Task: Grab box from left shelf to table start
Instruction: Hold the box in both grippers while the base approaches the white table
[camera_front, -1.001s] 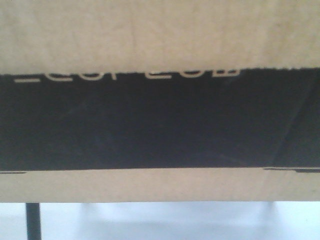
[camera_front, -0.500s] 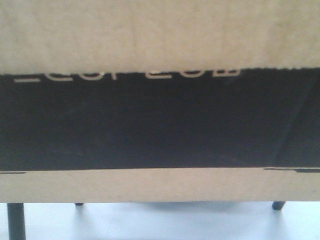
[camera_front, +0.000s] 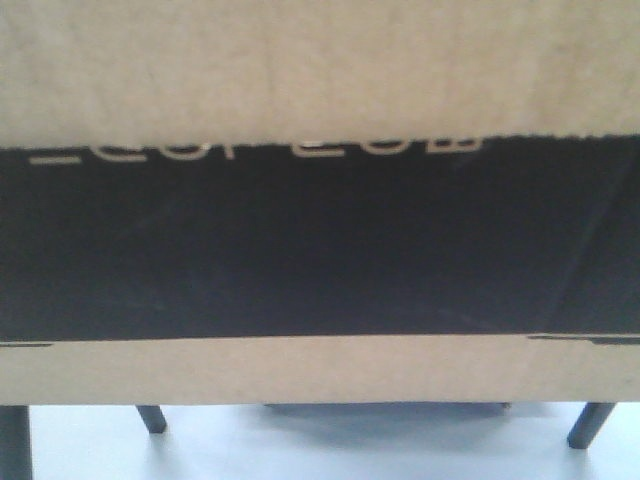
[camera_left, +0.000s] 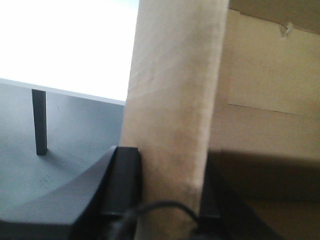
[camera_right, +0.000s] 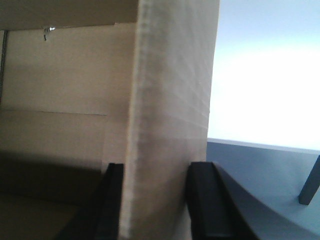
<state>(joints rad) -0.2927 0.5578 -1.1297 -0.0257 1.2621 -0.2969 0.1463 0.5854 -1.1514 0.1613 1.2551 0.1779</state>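
The box (camera_front: 320, 70) fills almost the whole front view, brown cardboard with a black panel and the lower part of pale lettering. In the left wrist view my left gripper (camera_left: 169, 162) is shut on an upright cardboard wall of the box (camera_left: 175, 100), with a dark finger (camera_left: 125, 180) on each side. My right gripper (camera_right: 157, 170) is shut in the same way on another wall of the box (camera_right: 170, 90). The white table (camera_left: 70, 45) lies beyond the box, and its top also shows in the right wrist view (camera_right: 265, 95). The left shelf is out of view.
Slim dark legs (camera_front: 150, 418) (camera_front: 590, 425) stand on the pale floor below the box's bottom edge. One leg (camera_left: 39, 120) drops from the table's edge in the left wrist view, another leg (camera_right: 310, 185) at the right. Inside the box is bare cardboard.
The box stays fixed in the front view. The dark leg at the lower left has slid left, and two more legs have come into sight below the box.
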